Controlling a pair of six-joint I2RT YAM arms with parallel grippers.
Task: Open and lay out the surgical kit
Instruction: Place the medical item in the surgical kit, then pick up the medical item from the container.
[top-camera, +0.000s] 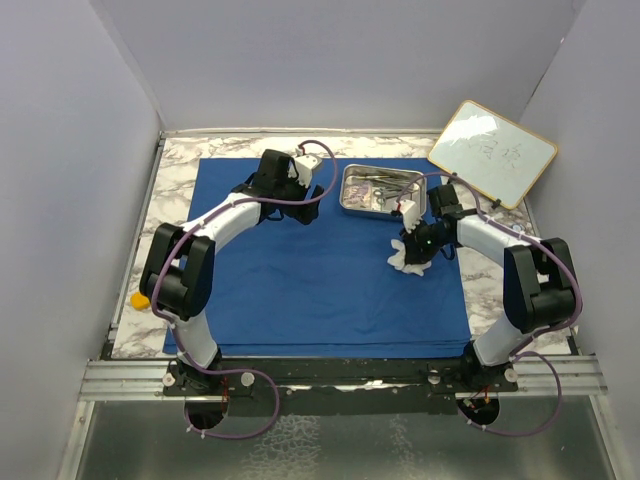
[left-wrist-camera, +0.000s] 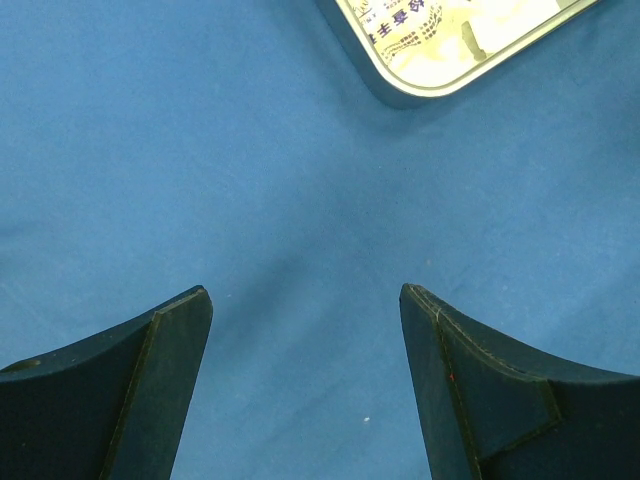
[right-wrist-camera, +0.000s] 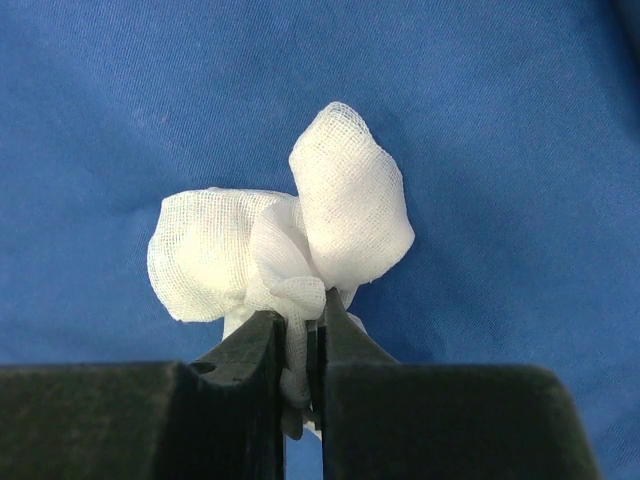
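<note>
The royal-blue cloth wrap (top-camera: 300, 280) lies spread flat over the table. The steel tray (top-camera: 352, 205) stands on its far right part, with steel instruments (top-camera: 385, 183) and packets inside; its corner shows in the left wrist view (left-wrist-camera: 400, 95). My right gripper (top-camera: 415, 243) is shut on a bunch of white gauze (right-wrist-camera: 280, 240) and holds it just above the cloth, in front of the tray; the gauze also shows in the top view (top-camera: 408, 258). My left gripper (left-wrist-camera: 305, 300) is open and empty over bare cloth, left of the tray (top-camera: 303, 212).
A wood-framed whiteboard (top-camera: 492, 152) leans at the far right corner. A small yellow-orange block (top-camera: 140, 299) lies off the cloth at the left edge. Grey walls close in the left, back and right sides. Marble tabletop (top-camera: 180, 160) shows round the cloth.
</note>
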